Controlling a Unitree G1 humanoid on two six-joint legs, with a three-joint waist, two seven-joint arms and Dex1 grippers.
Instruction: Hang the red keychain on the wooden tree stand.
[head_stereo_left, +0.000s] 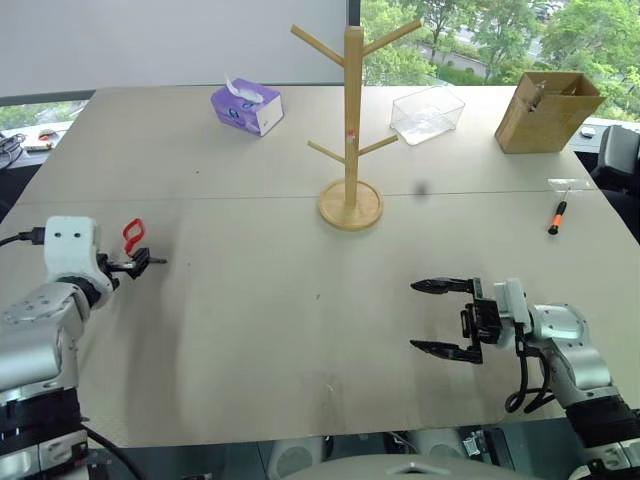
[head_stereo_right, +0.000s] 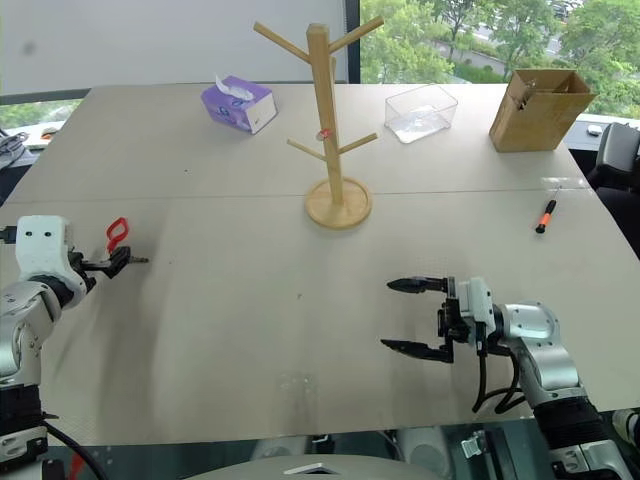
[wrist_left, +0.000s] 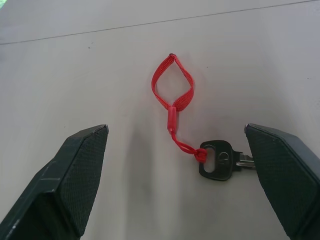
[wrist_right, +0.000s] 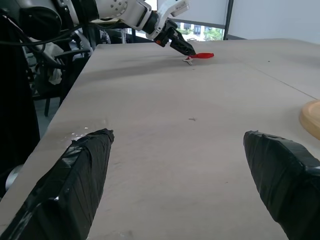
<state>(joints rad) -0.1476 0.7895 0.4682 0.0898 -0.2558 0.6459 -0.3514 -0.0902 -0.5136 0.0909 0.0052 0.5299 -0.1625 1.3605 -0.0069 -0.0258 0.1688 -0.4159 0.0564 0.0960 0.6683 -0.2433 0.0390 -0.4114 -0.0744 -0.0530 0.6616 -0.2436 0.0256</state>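
Big light-wood table (head_stereo_left: 300, 330) by a window with trees outside, and the wooden tree stand (head_stereo_left: 351, 130) sits pretty much in the middle of it, upright on its round base, four pegs all bare as far as I can see.

Everything else I'll place off that stand. The red keychain (wrist_left: 172, 97) is well off to the stand's left and closer to the robot, lying flat on the table, loop spread open with the little key (wrist_left: 218, 160) at the end of the cord. The left gripper (head_stereo_left: 140, 262) is right there with it, fingers (wrist_left: 70, 185) spread wide, one on each side of the keychain; the key's tip sits just beside one finger, though I can't tell if it actually touches. Nothing's being squeezed, it's just lying between them.

The right gripper (head_stereo_left: 442, 317) is nearer the robot than the stand and a bit to its right, hovering over bare table, pointing left, jaws wide apart and empty.

Behind the stand to the left there's a purple tissue box (head_stereo_left: 246, 106). Behind it to the right, a clear plastic container (head_stereo_left: 428, 113), and further right a cardboard box (head_stereo_left: 546, 110). Orange-and-black screwdriver (head_stereo_left: 556, 217) lies well to the stand's right.
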